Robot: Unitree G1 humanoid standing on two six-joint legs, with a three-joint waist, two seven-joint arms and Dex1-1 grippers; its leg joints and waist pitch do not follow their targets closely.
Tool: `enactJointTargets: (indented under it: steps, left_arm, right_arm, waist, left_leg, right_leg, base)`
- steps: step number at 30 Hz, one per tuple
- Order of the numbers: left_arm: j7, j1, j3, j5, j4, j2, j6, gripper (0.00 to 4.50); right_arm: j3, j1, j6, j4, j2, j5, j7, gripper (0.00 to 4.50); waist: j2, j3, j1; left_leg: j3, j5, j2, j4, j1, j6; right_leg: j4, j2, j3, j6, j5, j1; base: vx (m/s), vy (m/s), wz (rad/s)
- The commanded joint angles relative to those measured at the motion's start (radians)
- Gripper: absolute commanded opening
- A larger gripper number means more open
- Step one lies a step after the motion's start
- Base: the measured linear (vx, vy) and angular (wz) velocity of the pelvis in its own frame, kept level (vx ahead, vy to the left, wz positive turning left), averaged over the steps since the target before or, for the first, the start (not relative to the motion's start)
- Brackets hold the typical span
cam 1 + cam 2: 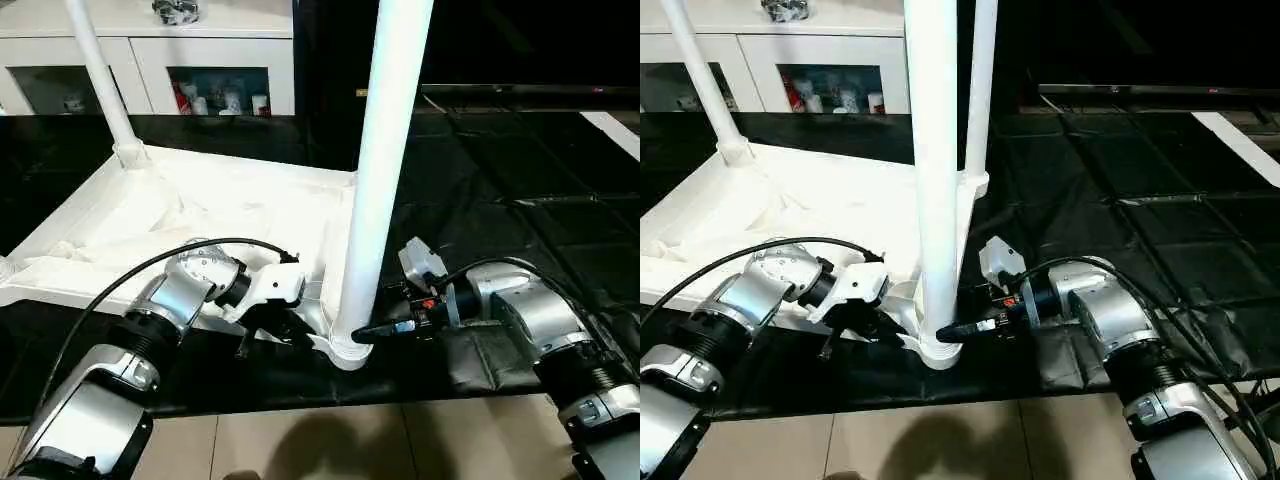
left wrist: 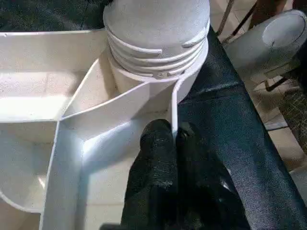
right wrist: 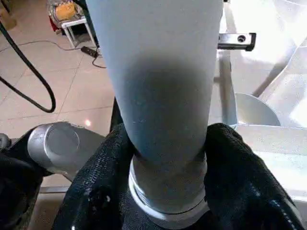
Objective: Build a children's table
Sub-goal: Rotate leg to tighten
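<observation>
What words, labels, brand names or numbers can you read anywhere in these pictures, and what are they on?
None can be read.
Tabletop, near leg and far leg: plain white, no print.
Items behind the cabinet glass: labels too small and blurred to read.
Left gripper and right gripper: no legible marking; a small red spot by the right wrist carries no readable text.
</observation>
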Motion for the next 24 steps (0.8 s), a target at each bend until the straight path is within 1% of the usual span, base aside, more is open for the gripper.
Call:
enactJointTargets:
  steps: [1,3,4,6,10,13,15,16,17,18,19,22,23,24]
  left_arm:
    - [-0.018,0.001,-0.05,0.03,-0.009,-0.013,-0.022,0.0]
    - [-0.017,0.004,-0.051,0.031,-0.011,-0.014,-0.022,0.0]
    - [-0.017,0.008,-0.052,0.03,-0.017,-0.014,-0.02,0.0]
    - [-0.018,0.011,-0.051,0.027,-0.019,-0.015,-0.017,0.0]
    - [-0.016,0.013,-0.051,0.028,-0.018,-0.013,-0.02,0.0]
    - [-0.014,0.01,-0.05,0.03,-0.011,-0.011,-0.023,0.0]
    - [-0.013,0.007,-0.048,0.032,-0.005,-0.009,-0.026,0.0]
    - [-0.013,0.006,-0.048,0.032,-0.004,-0.009,-0.026,0.0]
    - [-0.012,0.005,-0.047,0.033,-0.003,-0.008,-0.026,0.0]
    - [-0.012,0.005,-0.047,0.032,-0.003,-0.007,-0.025,0.0]
    - [-0.012,0.004,-0.045,0.031,-0.002,-0.007,-0.022,0.0]
    - [-0.009,0.002,-0.041,0.029,0.001,-0.009,-0.017,0.0]
    - [-0.006,0.003,-0.038,0.026,0.001,-0.011,-0.012,0.0]
    - [0.009,0.008,-0.021,0.008,-0.008,-0.024,0.027,0.0]
  right_arm:
    - [0.003,-0.001,0.062,0.004,0.011,0.009,0.013,2.67]
    - [0.002,0.001,0.058,-0.002,0.012,0.006,0.007,2.73]
    - [0.004,0.006,0.042,-0.011,0.014,-0.005,-0.007,2.87]
    - [0.005,0.009,0.033,-0.015,0.017,-0.008,-0.01,3.09]
    - [0.01,0.008,0.029,-0.011,0.019,-0.011,0.002,3.09]
    - [0.004,0.003,0.044,0.001,0.025,-0.004,0.01,2.77]
    - [0.001,0.003,0.062,-0.003,0.027,0.002,0.019,2.7]
    - [0.001,0.003,0.065,-0.005,0.027,0.003,0.021,2.6]
    - [0.001,0.003,0.069,-0.007,0.027,0.005,0.024,2.6]
    - [0.001,0.004,0.069,-0.009,0.026,0.006,0.025,2.41]
    - [0.001,0.004,0.069,-0.01,0.026,0.006,0.026,2.41]
    - [0.001,0.008,0.072,-0.012,0.025,0.01,0.032,2.19]
    - [0.002,0.011,0.073,-0.014,0.024,0.01,0.033,2.17]
    - [0.004,0.028,0.08,-0.034,0.024,0.013,0.032,2.16]
  waist:
    - [0.003,-0.07,-0.007]
    - [0.002,-0.07,-0.007]
    - [0.001,-0.071,-0.007]
    - [0.002,-0.071,-0.006]
    - [0.002,-0.07,-0.006]
    - [0.002,-0.07,-0.005]
    - [0.001,-0.07,-0.005]
    - [0.001,-0.07,-0.005]
    - [-0.001,-0.07,-0.004]
    - [0.0,-0.07,-0.004]
    - [0.0,-0.07,-0.004]
    - [0.001,-0.069,-0.003]
    - [0.004,-0.069,-0.003]
    - [0.002,-0.069,-0.004]
  left_leg:
    - [0.004,-0.236,0.021,-0.07,0.004,0.037]
    - [0.004,-0.233,0.022,-0.07,0.005,0.037]
    - [0.004,-0.23,0.022,-0.07,0.004,0.035]
    - [0.004,-0.229,0.023,-0.071,0.005,0.034]
    - [0.004,-0.232,0.022,-0.071,0.004,0.032]
    - [0.004,-0.232,0.022,-0.071,0.004,0.033]
    - [0.004,-0.231,0.022,-0.071,0.005,0.034]
    - [0.004,-0.232,0.023,-0.071,0.005,0.034]
    - [0.004,-0.229,0.023,-0.071,0.005,0.035]
    - [0.004,-0.228,0.023,-0.071,0.004,0.035]
    - [0.005,-0.228,0.023,-0.071,0.005,0.034]
    - [0.004,-0.233,0.023,-0.072,0.005,0.032]
    - [0.004,-0.236,0.023,-0.072,0.005,0.031]
    - [0.005,-0.239,0.023,-0.072,0.005,0.029]
  right_leg:
    - [-0.065,-0.054,0.039,-0.232,-0.272,0.054]
    - [-0.065,-0.055,0.038,-0.233,-0.272,0.054]
    - [-0.064,-0.056,0.039,-0.233,-0.265,0.053]
    - [-0.064,-0.056,0.039,-0.234,-0.264,0.052]
    - [-0.064,-0.056,0.039,-0.232,-0.265,0.053]
    - [-0.064,-0.057,0.039,-0.231,-0.268,0.053]
    - [-0.064,-0.056,0.04,-0.231,-0.268,0.052]
    - [-0.064,-0.056,0.04,-0.231,-0.269,0.052]
    - [-0.064,-0.057,0.039,-0.23,-0.269,0.053]
    - [-0.064,-0.057,0.04,-0.23,-0.268,0.052]
    - [-0.064,-0.057,0.04,-0.23,-0.268,0.052]
    - [-0.065,-0.057,0.04,-0.226,-0.279,0.052]
    - [-0.066,-0.058,0.04,-0.225,-0.285,0.051]
    - [-0.066,-0.057,0.04,-0.225,-0.285,0.051]
  base:
    - [0.0,0.0,0.0]
    - [0.0,0.0,0.0]
    - [0.0,0.0,0.0]
    - [0.0,0.0,0.0]
    - [0.0,0.0,0.0]
    - [0.0,0.0,0.0]
    - [0.0,0.0,0.0]
    - [0.0,0.0,0.0]
    - [0.0,0.0,0.0]
    - [0.0,0.0,0.0]
    - [0.0,0.0,0.0]
    - [0.0,0.0,0.0]
    - [0.0,0.0,0.0]
    - [0.0,0.0,0.0]
